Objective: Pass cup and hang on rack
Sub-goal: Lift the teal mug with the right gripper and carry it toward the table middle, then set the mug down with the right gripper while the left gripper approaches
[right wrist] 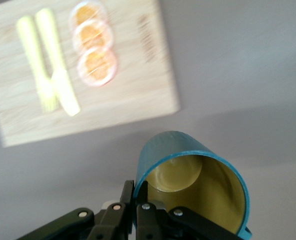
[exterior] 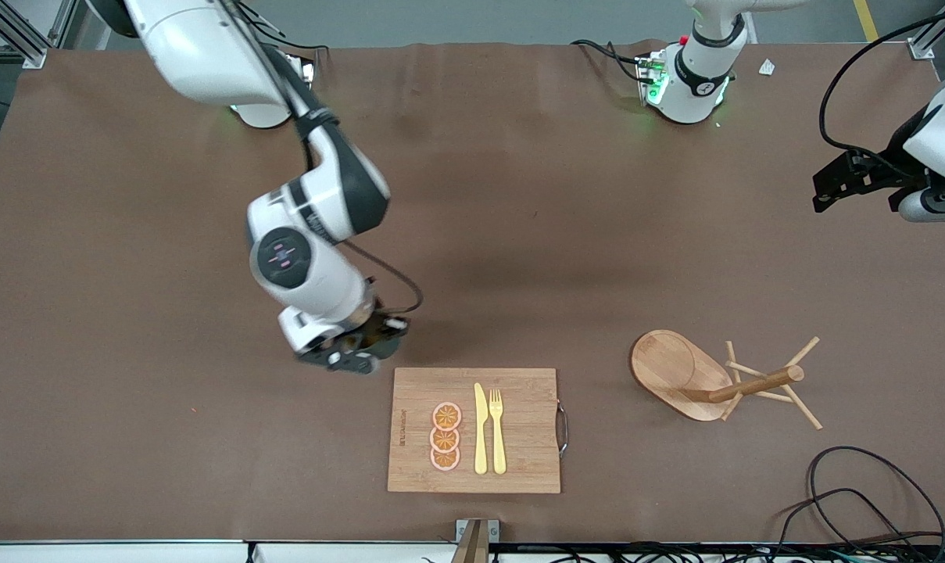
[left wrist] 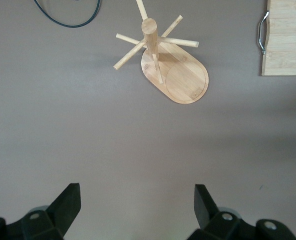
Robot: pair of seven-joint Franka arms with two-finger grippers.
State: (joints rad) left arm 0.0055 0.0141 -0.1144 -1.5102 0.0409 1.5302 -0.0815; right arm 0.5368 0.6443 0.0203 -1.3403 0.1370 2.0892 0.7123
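My right gripper [exterior: 352,352] is shut on the rim of the teal cup [right wrist: 193,175]. One finger is inside against the mustard-yellow interior and one is outside [right wrist: 136,189]. It holds the cup over the table beside the cutting board's corner toward the right arm's end. The hand partly hides the cup in the front view. The wooden rack [exterior: 699,379] stands upright toward the left arm's end, and also shows in the left wrist view [left wrist: 175,70]. My left gripper [exterior: 828,188] is open and empty [left wrist: 137,200], high over the table at the left arm's end.
A bamboo cutting board [exterior: 519,438] with a metal handle lies near the front edge. It carries three orange slices [exterior: 445,436], a yellow knife [exterior: 481,430] and a yellow fork [exterior: 497,430]. Black cables [exterior: 855,485] lie near the front corner by the rack.
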